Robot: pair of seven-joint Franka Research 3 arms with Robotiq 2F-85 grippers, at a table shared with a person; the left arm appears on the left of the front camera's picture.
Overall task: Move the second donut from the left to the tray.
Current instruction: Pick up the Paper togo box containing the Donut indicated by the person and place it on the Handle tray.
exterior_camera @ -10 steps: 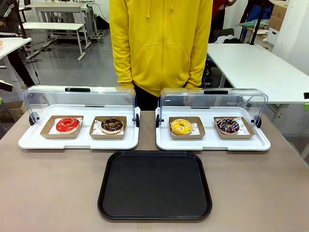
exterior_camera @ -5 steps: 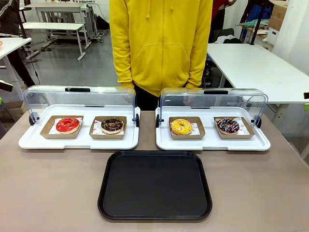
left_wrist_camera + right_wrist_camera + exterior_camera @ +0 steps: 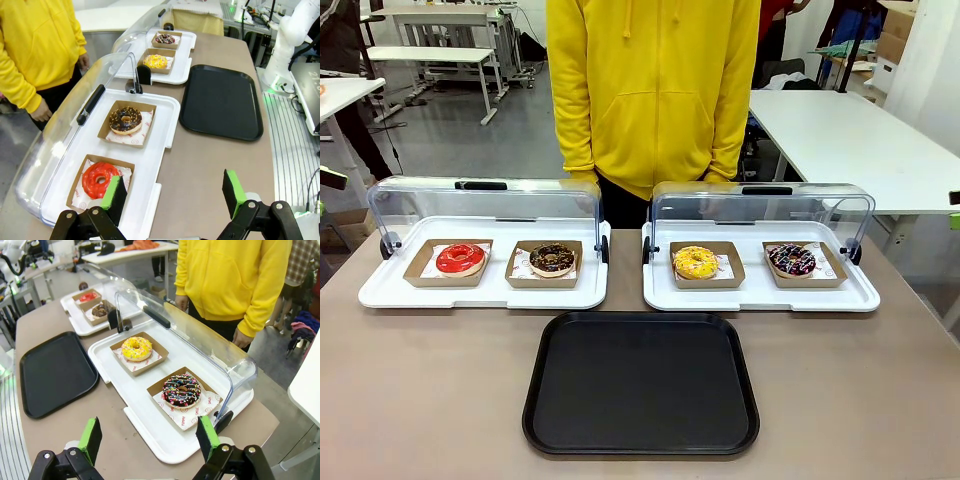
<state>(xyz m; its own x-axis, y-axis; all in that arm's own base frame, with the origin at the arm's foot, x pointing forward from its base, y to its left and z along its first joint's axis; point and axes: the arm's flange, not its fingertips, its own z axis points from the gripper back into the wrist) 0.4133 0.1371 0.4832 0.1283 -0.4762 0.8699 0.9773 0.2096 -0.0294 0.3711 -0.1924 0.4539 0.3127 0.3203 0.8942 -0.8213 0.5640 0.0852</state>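
The second donut from the left [image 3: 553, 258] [image 3: 125, 120] [image 3: 99, 310] is dark chocolate with light crumbs. It sits in a brown cardboard holder on the left white display tray. The black tray [image 3: 641, 383] [image 3: 221, 99] [image 3: 53, 371] lies bare at the table's front middle. My left gripper [image 3: 173, 192] hovers open above the near end of the left display tray, beside the red donut [image 3: 99, 180]. Over the right display tray's outer edge my right gripper [image 3: 149, 435] stands open, close to the sprinkled dark donut [image 3: 180, 390]. Nothing is between either pair of fingers.
Two white display trays [image 3: 380, 290] [image 3: 860, 296] with raised clear lids stand side by side at the far edge. A red donut [image 3: 459, 258], a yellow donut [image 3: 695, 262] and a sprinkled dark donut [image 3: 791, 260] sit in holders. A person in a yellow hoodie [image 3: 652, 90] stands behind them.
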